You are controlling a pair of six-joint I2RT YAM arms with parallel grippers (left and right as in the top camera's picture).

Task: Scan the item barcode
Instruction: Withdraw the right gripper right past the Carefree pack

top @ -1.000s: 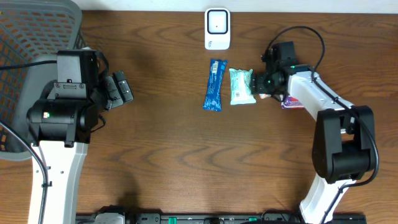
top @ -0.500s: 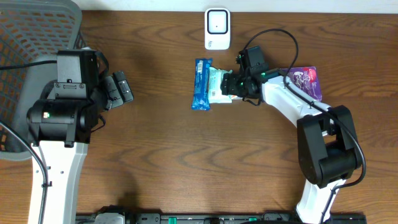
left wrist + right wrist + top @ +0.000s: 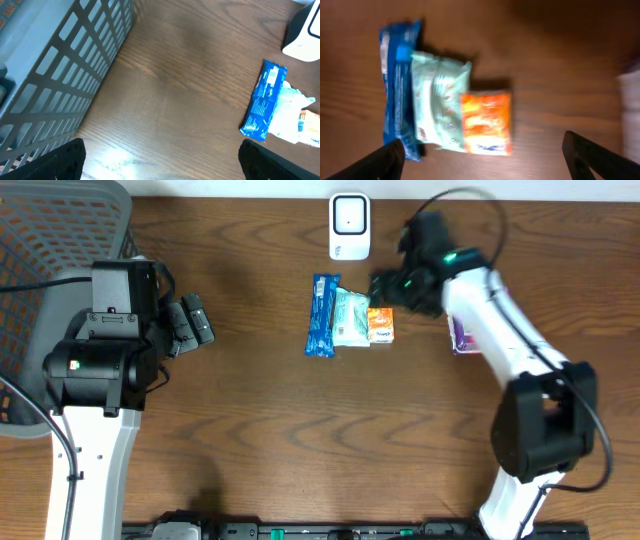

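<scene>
Three packets lie side by side in mid-table: a blue one [image 3: 322, 315], a pale teal one [image 3: 350, 318] and a small orange one [image 3: 380, 325]. The white scanner [image 3: 349, 225] stands behind them at the far edge. My right gripper [image 3: 388, 288] hovers just behind the orange packet [image 3: 486, 122], open and holding nothing; its view is blurred. The blue packet [image 3: 397, 90] and teal packet [image 3: 440, 105] touch each other there. My left gripper [image 3: 190, 323] is open and empty at the left, far from the packets [image 3: 264, 105].
A grey mesh basket [image 3: 50, 240] fills the back left corner, close beside the left arm. A purple packet [image 3: 462, 335] lies partly under the right arm. The scanner [image 3: 305, 35] shows at the top right of the left wrist view.
My right gripper carried the orange packet leftward, nudging the teal and blue packets left, then opened, left it beside the teal one and drew back. The left arm has not moved.
</scene>
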